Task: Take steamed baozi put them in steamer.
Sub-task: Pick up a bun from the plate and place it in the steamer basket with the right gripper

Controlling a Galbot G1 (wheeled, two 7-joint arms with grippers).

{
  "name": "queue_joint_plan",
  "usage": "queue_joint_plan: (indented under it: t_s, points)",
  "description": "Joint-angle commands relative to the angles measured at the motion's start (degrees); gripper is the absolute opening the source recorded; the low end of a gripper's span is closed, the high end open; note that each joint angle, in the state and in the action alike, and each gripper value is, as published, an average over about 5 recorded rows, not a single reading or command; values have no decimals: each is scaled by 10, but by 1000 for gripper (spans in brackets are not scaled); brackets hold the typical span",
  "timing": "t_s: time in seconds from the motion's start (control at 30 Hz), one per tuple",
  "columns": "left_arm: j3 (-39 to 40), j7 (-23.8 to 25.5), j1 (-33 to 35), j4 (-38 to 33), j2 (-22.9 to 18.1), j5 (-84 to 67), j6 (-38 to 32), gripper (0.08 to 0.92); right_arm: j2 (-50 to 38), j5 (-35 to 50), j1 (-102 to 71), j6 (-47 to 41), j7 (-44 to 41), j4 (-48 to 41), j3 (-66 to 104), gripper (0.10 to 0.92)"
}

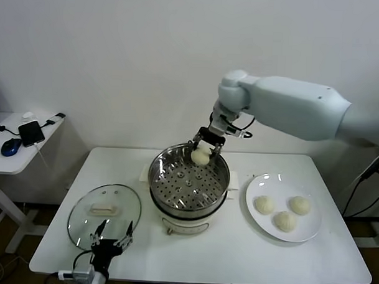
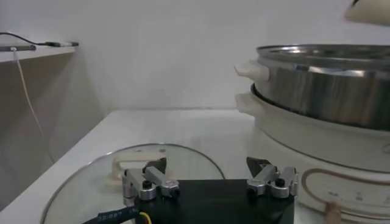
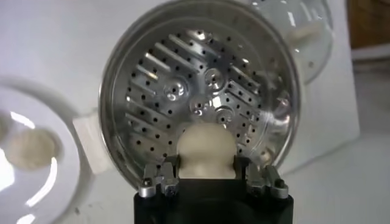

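One baozi (image 1: 201, 155) hangs over the far rim of the steamer (image 1: 188, 207), clamped between the fingers (image 3: 161, 181) of the right gripper (image 1: 203, 146), which are closed tight against its sides. In the right wrist view the bun (image 3: 205, 151) sits squarely between the two fingers, above the perforated tray (image 3: 189, 97), which holds nothing. No object stands between the bun and the tray.

Three more baozi (image 1: 285, 212) lie on the white plate (image 1: 311, 232), on the table (image 1: 235, 256) to the right of the steamer. The glass lid (image 1: 81, 222) lies flat on the steamer's left. The left gripper (image 1: 113, 231) hovers at the lid's near edge, its fingers (image 2: 146, 182) spread wide and holding nothing.
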Motion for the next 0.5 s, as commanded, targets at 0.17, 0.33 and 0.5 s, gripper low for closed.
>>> queue_joint_plan:
  t_s: [0.17,0.33,0.5]
  points:
    - [2,-3,1,5,3,0,-3,823,80,-175,-127,119,56,-152,81,594]
    - [3,-7,-2,6,2,-1,-6,823,89,-177,-134,122,57,-175,86,594]
    - [3,-7,-5,8,2,-3,-6,823,93,-169,-133,128,60,-187,88,614]
